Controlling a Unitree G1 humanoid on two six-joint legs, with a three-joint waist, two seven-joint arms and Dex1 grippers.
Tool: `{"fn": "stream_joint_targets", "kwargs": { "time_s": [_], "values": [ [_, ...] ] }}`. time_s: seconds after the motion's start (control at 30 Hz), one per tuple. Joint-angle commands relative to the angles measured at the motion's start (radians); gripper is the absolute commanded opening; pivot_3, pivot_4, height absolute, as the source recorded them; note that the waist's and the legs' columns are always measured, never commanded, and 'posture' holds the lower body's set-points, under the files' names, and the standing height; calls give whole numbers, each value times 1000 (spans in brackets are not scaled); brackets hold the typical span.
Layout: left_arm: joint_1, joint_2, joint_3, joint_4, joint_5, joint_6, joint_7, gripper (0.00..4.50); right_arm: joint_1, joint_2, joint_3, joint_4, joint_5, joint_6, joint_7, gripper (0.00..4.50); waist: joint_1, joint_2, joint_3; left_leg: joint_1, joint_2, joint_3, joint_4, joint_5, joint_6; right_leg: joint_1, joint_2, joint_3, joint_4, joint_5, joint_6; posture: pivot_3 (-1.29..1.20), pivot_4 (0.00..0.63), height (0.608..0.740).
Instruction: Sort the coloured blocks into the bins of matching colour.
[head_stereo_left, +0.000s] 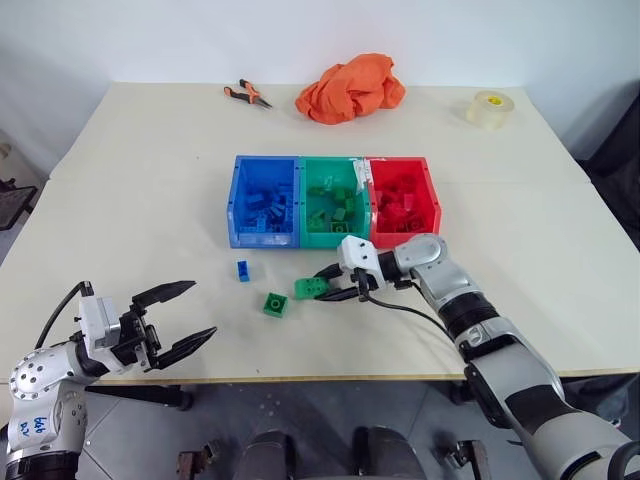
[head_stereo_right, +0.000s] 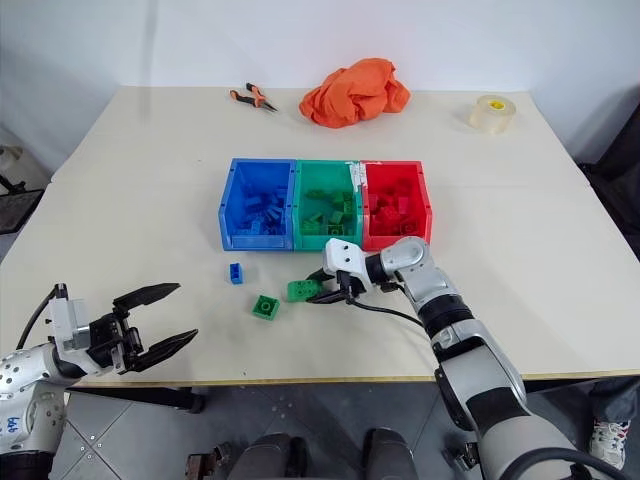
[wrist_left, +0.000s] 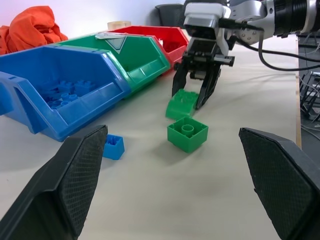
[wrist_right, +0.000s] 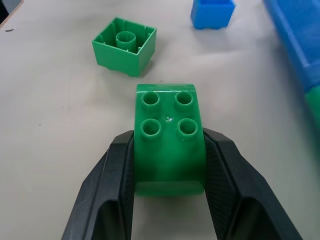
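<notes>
Right gripper (head_stereo_left: 335, 288) fingers clamped on a green studded block (wrist_right: 170, 135), just in front of the green bin (head_stereo_left: 333, 203), at the desk (head_stereo_left: 150, 170) surface. Beside it, upside down, a second green block (head_stereo_left: 276, 304); a small blue block (head_stereo_left: 242, 270) near the blue bin (head_stereo_left: 265, 200). Left gripper (head_stereo_left: 178, 318) fingers spread wide, empty, at the near desk edge.

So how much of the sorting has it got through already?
Most of it looks done: the blue bin, green bin and red bin each hold a pile of bricks of their own colour. In hand: the right tool is shut on a green brick on the table. Left: that brick, another green brick lying upside down, and a small blue brick. The left tool is open.
</notes>
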Motion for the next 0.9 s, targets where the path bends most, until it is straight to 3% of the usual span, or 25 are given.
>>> {"fn": "stream_joint_targets", "kwargs": {
  "time_s": [0.03,0.17,0.4,0.53,0.7,0.9],
  "values": [
    [-21,-1,-1,-2,-8,-3,2,4500,23,-35,-58,-159,64,100,-19,1453,-1,0,0,0,0,0,0,0,0,0,0,0,0,0,0,0,150,740],
    [-59,-3,-17,22,-2,0,-1,4500,-8,-75,-136,-216,85,174,-119,1453,-1,0,0,0,0,0,0,0,0,0,0,0,0,0,0,0,150,740],
    [-125,-1,-38,86,9,-13,-18,4500,-187,-90,-159,58,5,78,-271,1453,-5,0,0,0,0,2,-1,0,0,-1,1,-1,1,0,0,0,150,740],
    [-153,-3,-45,120,16,-25,-30,4500,-266,-67,-157,190,-31,5,-325,2816,-9,0,0,0,0,4,-1,0,0,-4,1,-2,2,0,0,0,150,740],
    [-173,-3,-43,156,18,-44,-47,4500,-267,-66,-171,188,-19,-48,-307,4462,-8,0,0,-1,0,5,0,0,0,-7,1,-2,9,0,0,0,150,740],
    [-178,5,-34,194,15,-57,-74,4500,-139,-132,-196,-60,70,24,-177,4462,-1,0,0,-1,0,5,0,0,0,-7,1,-2,9,0,0,0,150,740]
  ]
}}
